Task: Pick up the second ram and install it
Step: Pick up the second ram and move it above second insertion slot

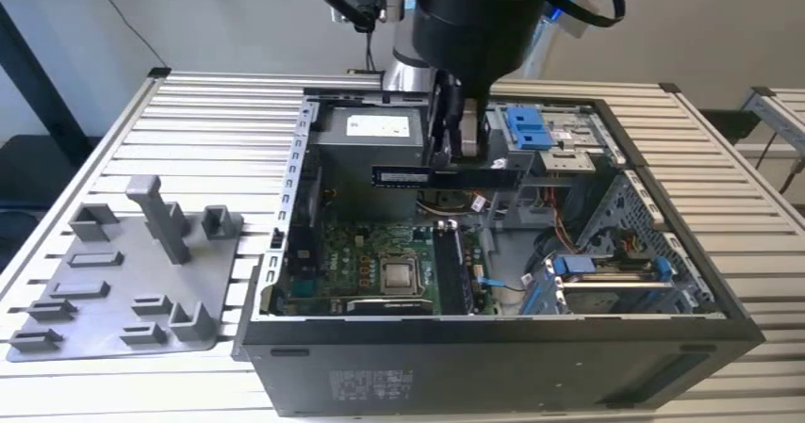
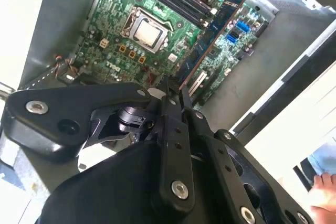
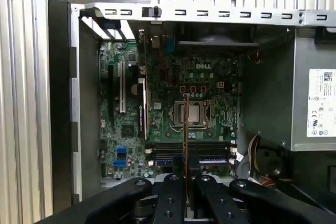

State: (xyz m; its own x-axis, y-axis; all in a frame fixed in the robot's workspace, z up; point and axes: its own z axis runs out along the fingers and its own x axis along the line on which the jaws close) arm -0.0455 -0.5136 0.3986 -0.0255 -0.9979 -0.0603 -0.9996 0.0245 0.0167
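I see a big metal counter made of long slats. On it lies an open computer case with its side off. My robot arm reaches down over the case from above. On the exterior view's left, a grey holder tray sits on the counter beside the case. On the case floor is the green board, with a square silver chip socket in the middle. The claw is pinched tight on the second ram, gripping it near its middle. The ram is a thin dark strip. It is held flat and level up in the air, above the green board and not touching it. In the first wrist view I see the ram edge-on, over the socket.
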